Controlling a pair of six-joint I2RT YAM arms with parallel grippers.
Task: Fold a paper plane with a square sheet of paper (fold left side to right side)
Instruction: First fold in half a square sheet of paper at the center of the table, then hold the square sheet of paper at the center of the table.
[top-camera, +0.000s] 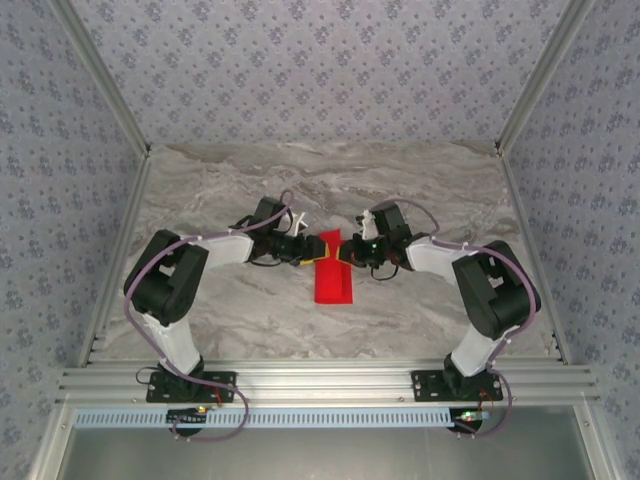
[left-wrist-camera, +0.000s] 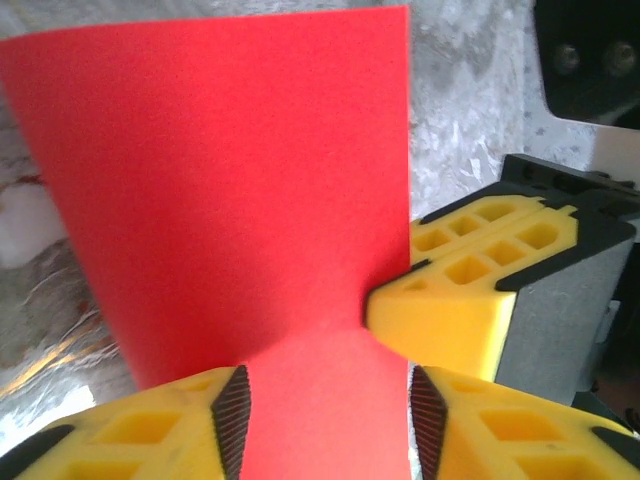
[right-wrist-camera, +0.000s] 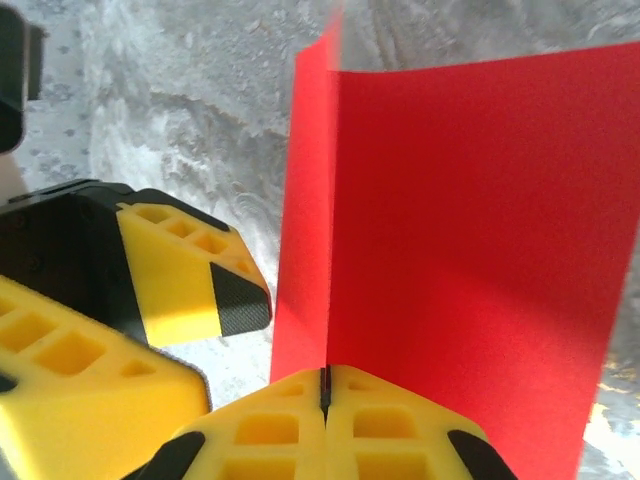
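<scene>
Near the middle of the bench (top-camera: 300, 180), the square sheet of paper (top-camera: 332, 285) is showing from above as a narrow red strip, its long side running from 12 to 6 o'clock. Both arms are reaching to its 12 o'clock end, the left arm (top-camera: 165, 280) from 9 o'clock and the right arm (top-camera: 495, 285) from 3 o'clock. Seen from the right wrist, the right jaws are pressing together on the sheet (right-wrist-camera: 460, 250): their fingers (right-wrist-camera: 390, 430) are meeting at a thin seam, and the paper is rising out of that seam in a sharp upright crease. Seen from the left wrist, the left jaws are standing apart, their fingers (left-wrist-camera: 150, 430) flanking the red sheet (left-wrist-camera: 230, 180), which is passing through the gap; whether the pads are touching it is unclear. From the right jaws, one yellow finger (left-wrist-camera: 450, 310) is touching the sheet's 3 o'clock edge
</scene>
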